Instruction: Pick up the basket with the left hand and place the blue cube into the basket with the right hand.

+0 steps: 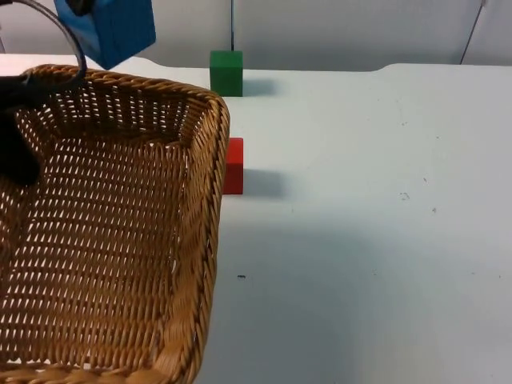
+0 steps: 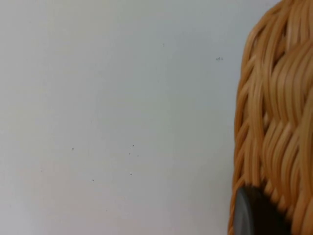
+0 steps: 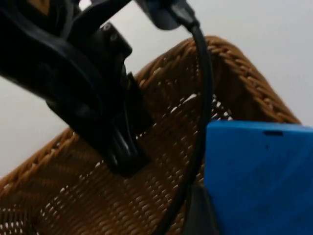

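Basket up in the left gripper, blue cube held over its far rim.

Wicker basket [image 1: 112, 240] is lifted and tilted, close under the top camera; the white table [image 1: 360, 240] spreads out beside it. Left gripper [image 1: 16, 152] is clamped on the basket's rim at its left side (one black fingertip [image 2: 252, 215] presses the weave in the left wrist view). Blue cube [image 1: 116, 28] hangs above the basket's far edge, gripped by the right gripper [image 3: 195, 215], whose fingers are closed on it. Green cube [image 1: 226, 73] stands near the partition wall; red cube [image 1: 233, 166] sits on the table just beside the basket's right rim.
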